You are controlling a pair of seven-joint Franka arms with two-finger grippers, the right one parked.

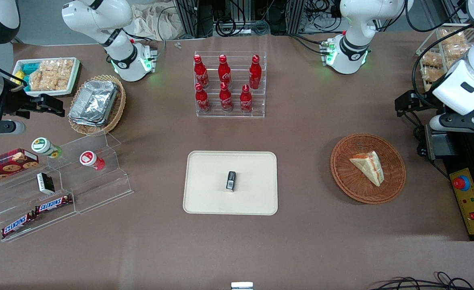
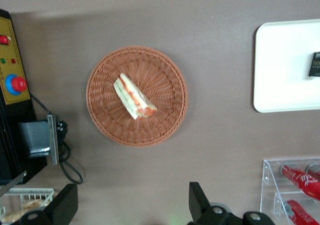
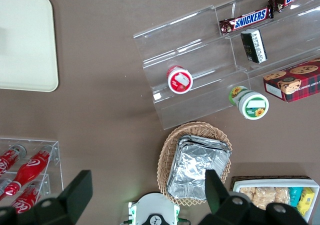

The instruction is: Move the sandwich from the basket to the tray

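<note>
The sandwich (image 1: 368, 167) (image 2: 134, 97), a pale bread wedge with a red-orange and green edge, lies in the round reddish-brown basket (image 1: 341, 177) (image 2: 105, 115). The cream tray (image 1: 204, 193) (image 2: 280, 70) lies flat beside the basket, toward the parked arm's end, with a small black packet (image 1: 231, 180) (image 2: 315, 64) on it. My gripper (image 1: 408, 104) (image 2: 132, 207) hangs high above the table, farther from the front camera than the basket and toward the working arm's end. It is open wide, with nothing between its fingers (image 2: 200, 205).
A clear rack of red bottles (image 1: 229, 84) stands farther from the front camera than the tray. A yellow control box with a red button (image 1: 466, 201) sits beside the basket at the table's edge. A stepped acrylic shelf of snacks (image 1: 59, 189) and a foil-filled basket (image 1: 96, 102) lie toward the parked arm's end.
</note>
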